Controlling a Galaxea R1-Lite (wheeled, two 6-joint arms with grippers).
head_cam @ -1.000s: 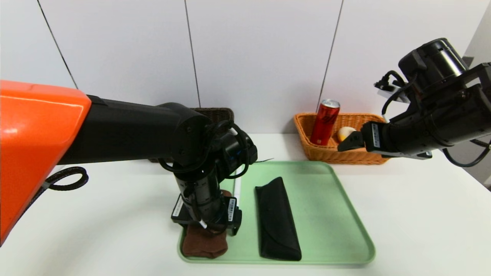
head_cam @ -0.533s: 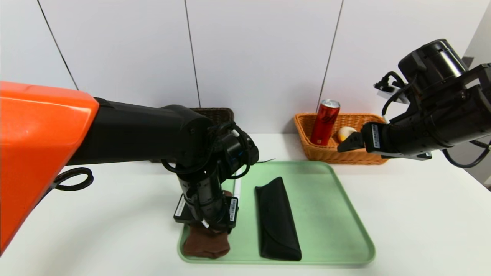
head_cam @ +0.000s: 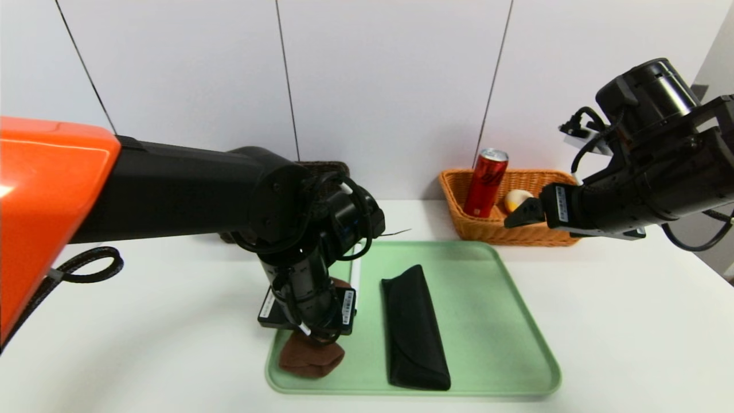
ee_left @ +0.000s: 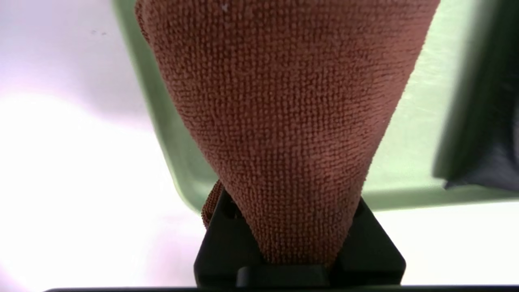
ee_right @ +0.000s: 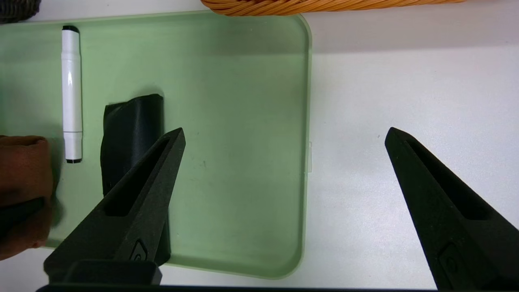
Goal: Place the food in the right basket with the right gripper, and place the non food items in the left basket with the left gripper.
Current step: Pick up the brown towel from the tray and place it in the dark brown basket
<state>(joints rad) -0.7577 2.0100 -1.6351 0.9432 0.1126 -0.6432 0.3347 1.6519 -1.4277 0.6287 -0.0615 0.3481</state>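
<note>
My left gripper (head_cam: 312, 335) is shut on the brown towel (head_cam: 311, 357), which hangs from it just above the near left corner of the green tray (head_cam: 504, 344); the towel (ee_left: 284, 113) fills the left wrist view. The black soft case (head_cam: 414, 327) lies along the tray's middle, and a strip of the white marker (head_cam: 355, 277) shows beside my left wrist; the marker (ee_right: 71, 93) lies whole in the right wrist view. The red can (head_cam: 485, 182) and pale bun (head_cam: 516, 199) sit in the orange-tan basket (head_cam: 487, 229). My right gripper (head_cam: 519, 213) hangs open in front of that basket.
The dark brown basket (head_cam: 327, 169) stands at the back behind my left arm, mostly hidden. A black cable loops over the white table (head_cam: 631, 321) at the far left. The wall rises just behind both baskets.
My left gripper has risen a little with the towel, which now hangs more gathered and off the tray floor. The right arm has not moved.
</note>
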